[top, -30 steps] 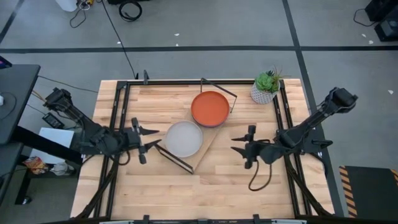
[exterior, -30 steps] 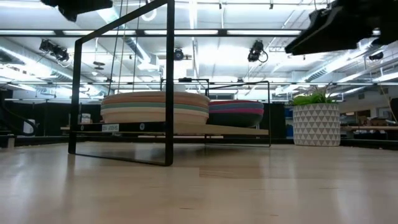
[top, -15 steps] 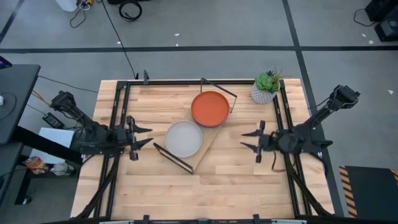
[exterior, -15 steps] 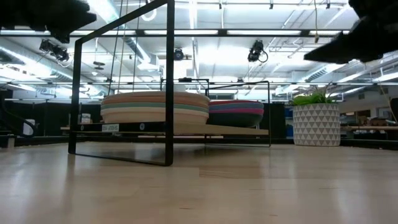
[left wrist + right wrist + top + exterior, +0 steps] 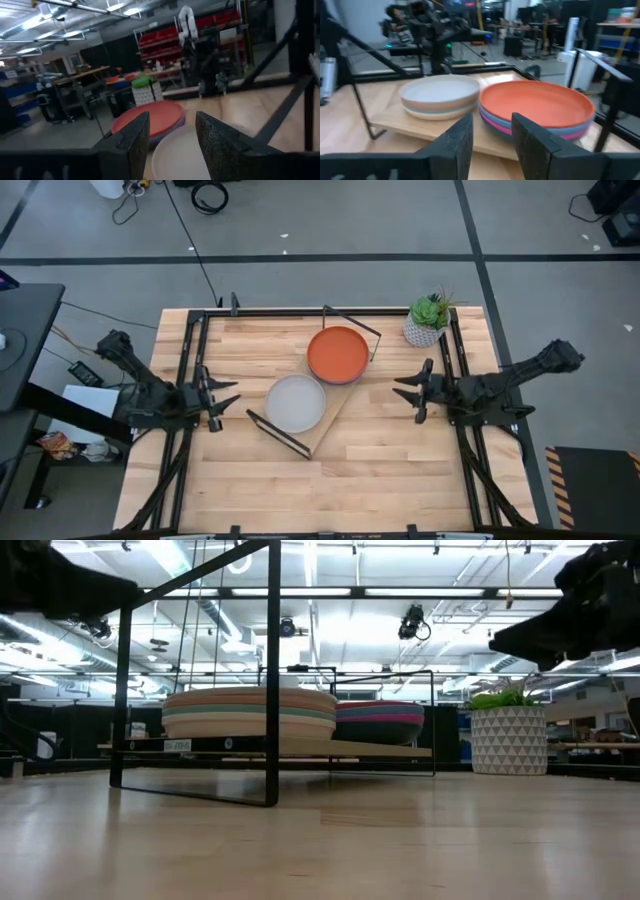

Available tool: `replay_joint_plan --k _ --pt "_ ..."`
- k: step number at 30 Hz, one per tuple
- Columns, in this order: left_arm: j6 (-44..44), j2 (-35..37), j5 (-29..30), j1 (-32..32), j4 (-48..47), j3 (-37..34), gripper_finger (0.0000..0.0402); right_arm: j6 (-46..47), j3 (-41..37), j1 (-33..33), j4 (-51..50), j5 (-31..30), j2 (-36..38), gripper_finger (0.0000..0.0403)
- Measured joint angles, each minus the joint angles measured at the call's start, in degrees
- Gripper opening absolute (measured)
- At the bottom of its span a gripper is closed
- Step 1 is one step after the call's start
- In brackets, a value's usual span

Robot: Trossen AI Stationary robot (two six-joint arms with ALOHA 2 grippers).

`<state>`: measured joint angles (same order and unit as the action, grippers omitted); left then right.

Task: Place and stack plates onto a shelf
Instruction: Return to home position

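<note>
Two stacks of plates sit on the light-wood shelf (image 5: 330,412), which lies slantwise at mid-table with black wire frames at its ends. The cream-topped stack (image 5: 296,403) (image 5: 440,95) is on the shelf's near end, the orange-topped stack (image 5: 338,354) (image 5: 537,107) on its far end. The low view shows teal and peach rims under the cream plate (image 5: 250,712), and pink and blue under the orange one (image 5: 380,722). My left gripper (image 5: 215,395) (image 5: 172,145) hangs open left of the shelf. My right gripper (image 5: 415,392) (image 5: 492,142) hangs open right of it. Neither touches anything.
A green plant in a white patterned pot (image 5: 428,320) (image 5: 508,738) stands at the table's far right corner. Black rails run along the table's left and right edges (image 5: 192,380). Bare planks (image 5: 330,490) lie between the shelf and the near edge.
Both grippers have drawn back from the shelf, staying open. The left one has moved toward the table's left edge. The right one has moved toward the right edge and a little toward the far edge. The plates and shelf have not moved.
</note>
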<state>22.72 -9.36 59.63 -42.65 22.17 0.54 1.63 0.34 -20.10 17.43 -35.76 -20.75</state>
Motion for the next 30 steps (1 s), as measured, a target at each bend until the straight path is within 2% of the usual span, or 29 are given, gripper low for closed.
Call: replay_joint_plan --k 6,11,15,18,21,25,30 --pt "-2.55 5.68 0.55 -3.67 -4.74 -0.03 0.0143 -1.32 0.0 10.25 -2.29 12.18 4.01 0.0113" --pt "-4.61 7.69 0.56 -7.05 -6.53 -0.05 0.0128 0.06 0.0 18.93 -2.86 24.82 4.74 0.0097" --pt "-7.08 7.66 0.45 -8.13 -7.67 -0.05 0.0122 1.01 0.0 23.5 -2.83 30.11 4.68 0.0094" --pt "-8.12 7.64 -2.46 -8.11 -7.98 -0.07 0.0121 1.22 0.0 25.31 -1.64 29.89 4.68 0.0094" --pt "-8.21 7.63 -6.87 -8.12 -7.97 -0.07 0.0121 3.98 0.0 25.93 -0.09 24.66 4.65 0.0093" --pt "-8.58 7.62 -6.62 -8.05 -7.88 -0.09 0.0121 4.33 0.0 25.96 0.95 20.56 4.65 0.0095" --pt "-8.31 7.55 -6.54 -8.05 -7.89 -0.09 0.0121 4.29 0.0 25.94 0.94 20.62 4.65 0.0094"
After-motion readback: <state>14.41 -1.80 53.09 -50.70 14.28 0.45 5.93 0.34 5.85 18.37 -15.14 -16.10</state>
